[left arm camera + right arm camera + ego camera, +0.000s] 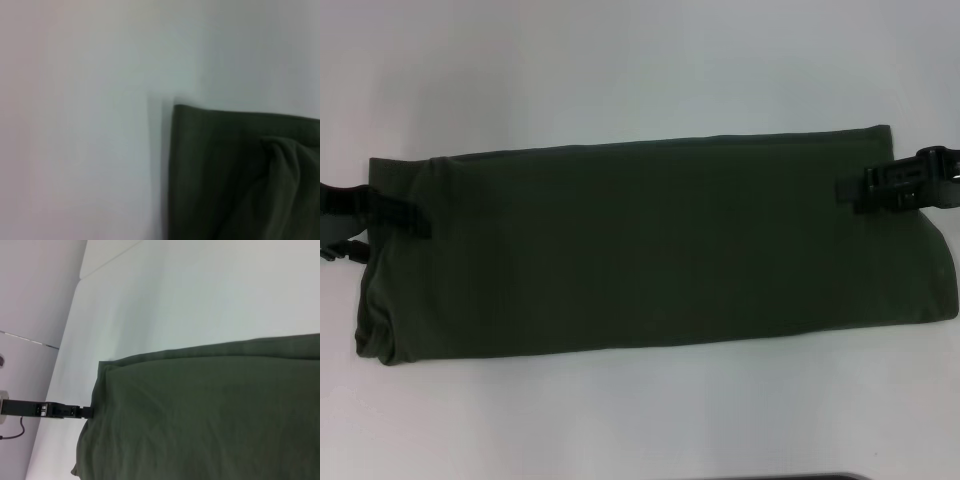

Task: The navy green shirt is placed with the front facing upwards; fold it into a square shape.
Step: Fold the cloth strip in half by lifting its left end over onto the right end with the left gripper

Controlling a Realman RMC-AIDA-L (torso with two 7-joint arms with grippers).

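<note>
The navy green shirt (pixel 650 240) lies on the white table as a long flat band running left to right, plain cloth up, no lettering showing. My left gripper (pixel 418 220) sits at the band's left end, open over the cloth edge. At the right end, near the far corner, my right gripper (pixel 845 192) is part open above the edge there. The left wrist view holds one squared corner of the shirt (pixel 225 175) with a soft crease. Across the shirt (pixel 210 410) in the right wrist view, the left gripper (pixel 87 412) meets the far edge.
White table (pixel 620 70) surrounds the shirt, with bare surface beyond it and in front of it. A dark object (pixel 790 477) peeks in at the head view's near edge. The table's far edge (pixel 75 290) and a grey floor lie beyond the left arm.
</note>
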